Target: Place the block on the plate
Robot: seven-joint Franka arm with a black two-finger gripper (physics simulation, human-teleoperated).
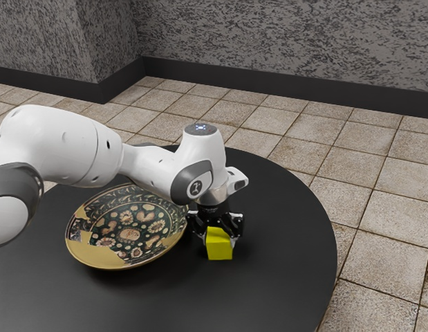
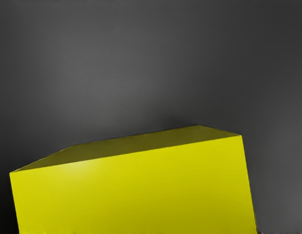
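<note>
My gripper (image 1: pixel 218 235) points down over the yellow block (image 1: pixel 219 247) in the exterior view, low above the dark table. Its lower end is around the block's upper part; whether it grips the block I cannot tell. The patterned plate (image 1: pixel 128 232), with a gold patch along its rim, lies beside them toward the exterior view's left. In the wrist view the yellow block (image 2: pixel 136 185) is large and close under my hand, with its top partly cut off by the lower edge. Contact between block and table is unclear.
The round black table (image 1: pixel 290 263) curves away at the exterior view's right, with its edge beyond the block. Tiled floor (image 1: pixel 379 180) surrounds it. My arm passes over the plate's far side.
</note>
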